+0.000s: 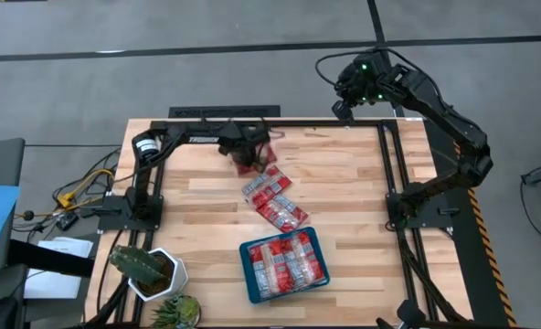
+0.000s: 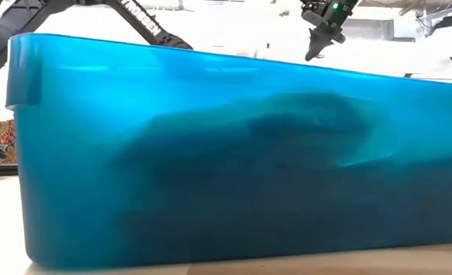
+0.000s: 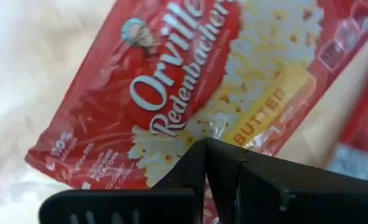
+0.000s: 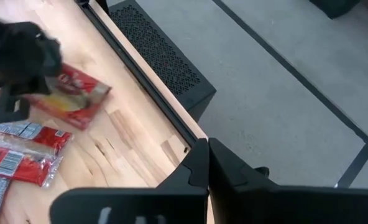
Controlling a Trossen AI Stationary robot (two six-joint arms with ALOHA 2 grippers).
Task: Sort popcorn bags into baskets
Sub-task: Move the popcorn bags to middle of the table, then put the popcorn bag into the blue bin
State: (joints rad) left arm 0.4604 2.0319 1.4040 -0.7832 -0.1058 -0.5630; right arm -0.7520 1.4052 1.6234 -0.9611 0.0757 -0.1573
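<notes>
A wide red popcorn bag (image 3: 190,81) with a yellow butter-popcorn picture fills the left wrist view. It sits near the table's far edge (image 1: 255,164), under my left gripper (image 1: 245,146), which is shut on it (image 3: 206,144). Two or three more red bags (image 1: 266,187) (image 1: 282,213) lie flat mid-table. The teal tray (image 1: 245,265) near the front edge holds several bags, and its wall (image 2: 211,153) blocks the low view. My right gripper (image 4: 207,146) is shut and hangs high over the far right corner (image 1: 344,108), holding nothing. My left gripper pinches the wide bag between its two fingers at one long edge (image 3: 199,134), below the butter label. The fingers come from above. In the right wrist view the bag (image 4: 72,96) sticks out sideways from the gripper, tilted, just above the wood; the fingers hide the exact spot.
A white pot with a cactus (image 1: 147,270) and a second plant (image 1: 179,311) stand at the near left corner. Black frame rails (image 1: 385,164) edge the table. Cables (image 1: 79,187) lie off the left side. A black perforated box (image 4: 159,56) sits beyond the far edge.
</notes>
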